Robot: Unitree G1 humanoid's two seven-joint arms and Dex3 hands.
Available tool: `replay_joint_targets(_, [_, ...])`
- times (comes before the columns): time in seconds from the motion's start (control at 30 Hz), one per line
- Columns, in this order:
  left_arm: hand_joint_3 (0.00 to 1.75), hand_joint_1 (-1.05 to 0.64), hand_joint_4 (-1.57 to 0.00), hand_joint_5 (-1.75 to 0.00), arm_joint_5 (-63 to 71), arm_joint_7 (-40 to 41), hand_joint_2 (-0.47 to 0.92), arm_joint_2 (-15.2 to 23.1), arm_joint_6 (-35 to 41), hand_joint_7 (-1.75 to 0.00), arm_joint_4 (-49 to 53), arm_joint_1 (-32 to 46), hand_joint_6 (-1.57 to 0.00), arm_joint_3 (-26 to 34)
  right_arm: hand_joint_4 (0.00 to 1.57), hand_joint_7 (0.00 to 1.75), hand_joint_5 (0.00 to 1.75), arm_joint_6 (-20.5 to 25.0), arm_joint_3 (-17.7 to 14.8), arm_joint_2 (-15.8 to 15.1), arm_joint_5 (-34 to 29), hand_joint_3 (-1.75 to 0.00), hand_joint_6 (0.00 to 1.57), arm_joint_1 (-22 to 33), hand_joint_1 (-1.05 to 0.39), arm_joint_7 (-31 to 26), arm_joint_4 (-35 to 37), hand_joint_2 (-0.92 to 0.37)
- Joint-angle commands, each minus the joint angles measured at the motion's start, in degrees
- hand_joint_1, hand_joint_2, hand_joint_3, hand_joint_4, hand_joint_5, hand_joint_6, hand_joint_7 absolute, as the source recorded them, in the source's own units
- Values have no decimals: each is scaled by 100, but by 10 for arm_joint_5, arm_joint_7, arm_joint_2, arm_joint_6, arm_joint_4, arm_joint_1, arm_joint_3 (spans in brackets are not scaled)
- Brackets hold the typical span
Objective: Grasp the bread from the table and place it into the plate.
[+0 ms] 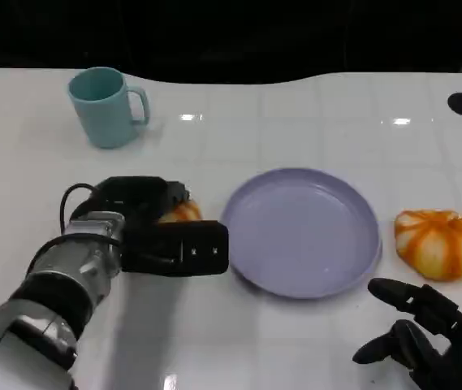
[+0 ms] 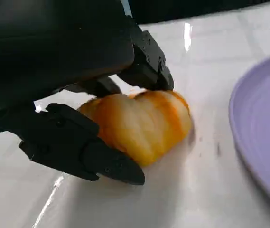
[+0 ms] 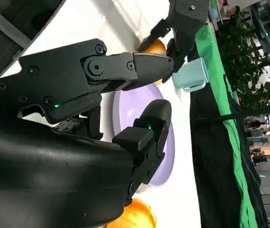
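Looking down at the white table, I saw faint square seams across its glossy top and small bright patches of light on it; two dark round holes sat near its far corners, and beyond its far edge all was black. My left hand lay on the table left of the lavender plate, its fingers closing around a piece of bread; in the left wrist view one finger lay under the near side of that orange-and-cream bun and another curled over its far side, with the bun touching the table and the plate's rim just beside it. The plate itself held nothing. A second bread, striped orange and white, sat on the table just right of the plate, apart from its rim. My right hand hung low at the near right corner, holding nothing, its fingers apart and pointing toward the plate. A teal mug stood upright at the far left, well apart from the rest. In the right wrist view a green cloth ran along the table's far side; leafy plants stood past it in a lit room.
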Motion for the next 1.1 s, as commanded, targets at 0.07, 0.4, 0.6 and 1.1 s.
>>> replay_joint_targets(0.07, [44, -21, -81, -173, -25, 77, 91, 2, -21, -172, 7, 5, -58, 21, 69, 60, 118, 6, -5, -8, 4, -31, 80, 5, -76, -4, -9, -92])
replay_joint_targets(0.4, [70, -13, -79, -175, -77, 85, 72, -2, -22, -175, -34, -8, -54, 64, 69, 60, 118, -2, -8, -11, 10, -31, 80, -5, -75, 5, 6, -92])
replay_joint_targets(0.6, [75, -12, -79, -175, -85, 77, 68, -1, -16, -175, -50, -5, -56, 67, 69, 60, 118, -4, -8, -12, 10, -31, 80, -6, -75, 6, 8, -92])
replay_joint_targets(1.1, [123, -11, -85, -175, -97, 27, 39, -42, -175, -175, -124, -38, -67, 48, 70, 60, 118, 0, -6, -11, 13, -31, 80, -6, -75, 8, 5, -92])
